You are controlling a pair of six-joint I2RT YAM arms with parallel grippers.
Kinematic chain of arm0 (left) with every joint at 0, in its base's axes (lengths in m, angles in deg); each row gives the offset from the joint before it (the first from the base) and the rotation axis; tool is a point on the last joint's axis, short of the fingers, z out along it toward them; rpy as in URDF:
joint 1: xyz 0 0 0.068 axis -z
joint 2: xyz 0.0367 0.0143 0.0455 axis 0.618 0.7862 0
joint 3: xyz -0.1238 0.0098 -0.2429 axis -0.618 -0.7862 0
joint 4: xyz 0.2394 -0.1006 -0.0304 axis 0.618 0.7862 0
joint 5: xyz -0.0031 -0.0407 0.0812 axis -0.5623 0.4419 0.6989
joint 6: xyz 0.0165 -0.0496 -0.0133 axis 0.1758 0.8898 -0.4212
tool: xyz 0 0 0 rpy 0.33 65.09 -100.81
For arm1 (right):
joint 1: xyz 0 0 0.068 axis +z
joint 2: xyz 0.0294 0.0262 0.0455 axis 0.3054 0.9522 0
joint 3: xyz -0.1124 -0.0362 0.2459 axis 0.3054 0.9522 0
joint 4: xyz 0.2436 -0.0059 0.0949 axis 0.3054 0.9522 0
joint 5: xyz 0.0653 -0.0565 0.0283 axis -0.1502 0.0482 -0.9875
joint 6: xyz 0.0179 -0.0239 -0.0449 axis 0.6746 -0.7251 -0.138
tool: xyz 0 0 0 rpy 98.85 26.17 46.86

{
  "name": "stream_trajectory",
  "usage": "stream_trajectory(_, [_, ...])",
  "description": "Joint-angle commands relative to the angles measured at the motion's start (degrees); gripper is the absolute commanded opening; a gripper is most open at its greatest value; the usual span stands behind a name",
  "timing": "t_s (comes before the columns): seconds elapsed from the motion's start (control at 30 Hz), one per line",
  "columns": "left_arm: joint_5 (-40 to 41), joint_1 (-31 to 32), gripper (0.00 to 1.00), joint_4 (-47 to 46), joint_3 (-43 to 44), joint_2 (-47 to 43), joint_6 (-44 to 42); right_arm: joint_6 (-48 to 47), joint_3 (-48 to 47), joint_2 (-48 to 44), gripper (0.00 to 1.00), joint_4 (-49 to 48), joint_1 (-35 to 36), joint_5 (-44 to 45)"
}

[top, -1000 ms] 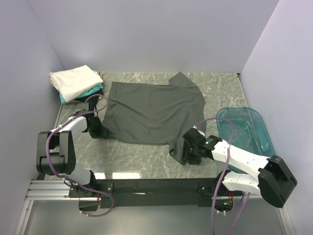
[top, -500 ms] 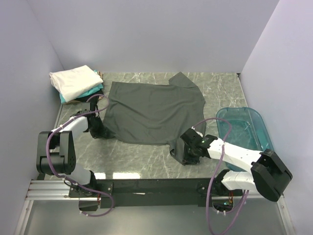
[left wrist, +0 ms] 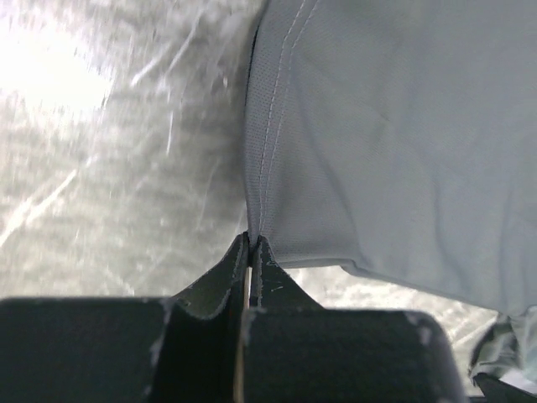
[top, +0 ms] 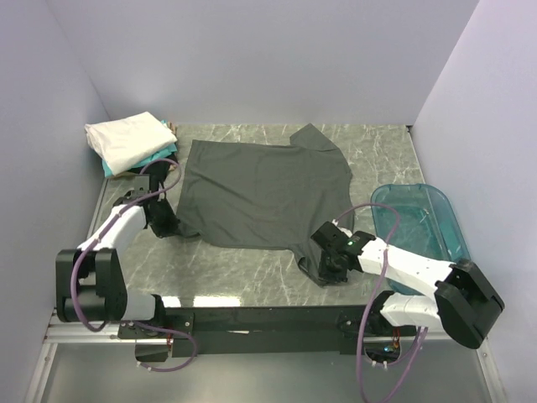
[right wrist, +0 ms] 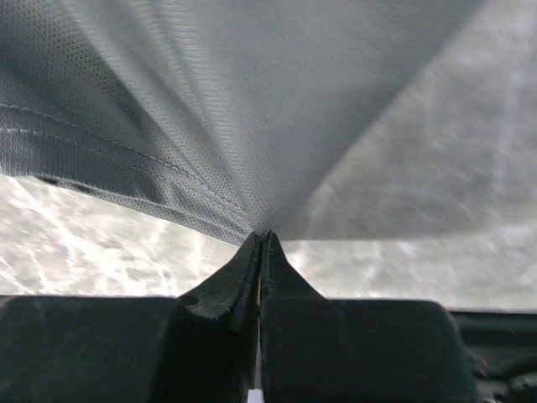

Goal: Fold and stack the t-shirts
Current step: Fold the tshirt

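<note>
A large charcoal-grey t-shirt (top: pixel 264 189) lies spread flat across the marble table. My left gripper (top: pixel 170 225) is shut on its near-left hem corner; in the left wrist view the stitched hem (left wrist: pixel 268 168) runs straight into the closed tips (left wrist: pixel 252 239). My right gripper (top: pixel 323 269) is shut on the near-right corner, and in the right wrist view the cloth (right wrist: pixel 210 126) fans up from the pinched tips (right wrist: pixel 263 235). At the back left, a folded white t-shirt (top: pixel 127 140) tops a stack with a teal one (top: pixel 151 157) and a dark one beneath.
A translucent blue plastic tub (top: pixel 424 222) stands at the right edge, just beyond my right arm. Pale walls close in the table at the left, back and right. The black base rail (top: pixel 268 319) runs along the near edge.
My right gripper has closed on the shirt's near-right corner, which it straddled open a second ago. The left forearm has shifted slightly, still holding its corner.
</note>
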Motion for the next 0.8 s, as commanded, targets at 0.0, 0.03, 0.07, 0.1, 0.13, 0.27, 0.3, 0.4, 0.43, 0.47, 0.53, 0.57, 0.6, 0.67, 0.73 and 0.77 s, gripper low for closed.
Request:
stream_trajectory(0.0, [-0.95, 0.09, 0.01, 4.62, 1.29, -3.79, 2.51, 1.17, -1.39, -3.42, 0.00, 8.10, 0.48, 3.29])
stream_trajectory(0.03, [-1.47, -0.08, 0.01, 5.15, 0.85, -5.01, 2.86, 1.34, -1.56, -4.47, 0.00, 8.89, 0.48, 3.73])
stream_trajectory(0.07, [-1.65, -0.08, 0.01, 6.29, 0.58, -5.72, 3.03, 1.34, -1.65, -4.92, 0.00, 9.59, 0.48, 3.82])
stream_trajectory(0.1, [-2.08, -0.08, 0.01, 6.82, 0.41, -6.34, 3.30, 1.43, -1.74, -5.36, 0.00, 10.91, 0.48, 3.90])
stream_trajectory(0.13, [-2.61, 0.00, 0.01, 7.35, 0.06, -7.47, 3.56, 1.43, -1.91, -6.15, 0.00, 11.62, 0.48, 3.99])
stream_trajectory(0.27, [-2.97, -0.08, 0.01, 10.51, -0.65, -11.08, 4.35, 1.87, -2.36, -7.82, 0.00, 14.95, 0.48, 4.08])
stream_trajectory(0.3, [-2.97, -0.17, 0.01, 11.74, -0.74, -11.87, 4.53, 1.87, -2.44, -8.78, 0.00, 15.31, 0.48, 3.91])
stream_trajectory(0.4, [-2.44, -0.17, 0.01, 13.85, -1.17, -15.04, 5.14, 2.31, -2.88, -10.10, 0.00, 16.81, 0.57, 3.99])
stream_trajectory(0.43, [-2.18, -0.08, 0.01, 15.42, -1.26, -16.52, 5.15, 2.40, -3.23, -10.46, 0.00, 17.24, 0.57, 3.91])
stream_trajectory(0.47, [-1.65, -0.17, 0.01, 16.13, -1.35, -17.23, 5.15, 2.49, -3.32, -10.63, 0.00, 17.51, 0.57, 3.99])
stream_trajectory(0.53, [-0.86, -0.17, 0.01, 18.15, -1.26, -19.16, 4.88, 2.57, -4.11, -10.99, 0.00, 18.30, 0.57, 4.08])
stream_trajectory(0.57, [-0.25, -0.17, 0.01, 18.77, -1.18, -19.61, 4.79, 2.57, -4.46, -10.99, 0.00, 18.65, 0.66, 4.17])
stream_trajectory(0.6, [0.98, -0.17, 0.01, 19.39, -1.00, -20.14, 4.53, 2.57, -5.34, -10.99, 0.00, 19.35, 0.57, 4.43])
stream_trajectory(0.67, [2.21, -0.35, 0.01, 20.27, -0.74, -20.84, 4.18, 2.66, -6.57, -10.90, 0.00, 20.14, 0.57, 5.31])
stream_trajectory(0.73, [2.48, -0.61, 0.01, 20.19, -0.65, -20.50, 3.92, 2.40, -8.93, -10.55, 0.00, 21.11, 0.66, 5.75])
stream_trajectory(0.77, [2.22, -0.70, 0.01, 19.40, -0.65, -20.23, 3.92, 2.22, -9.82, -10.29, 0.00, 21.29, 0.57, 6.19])
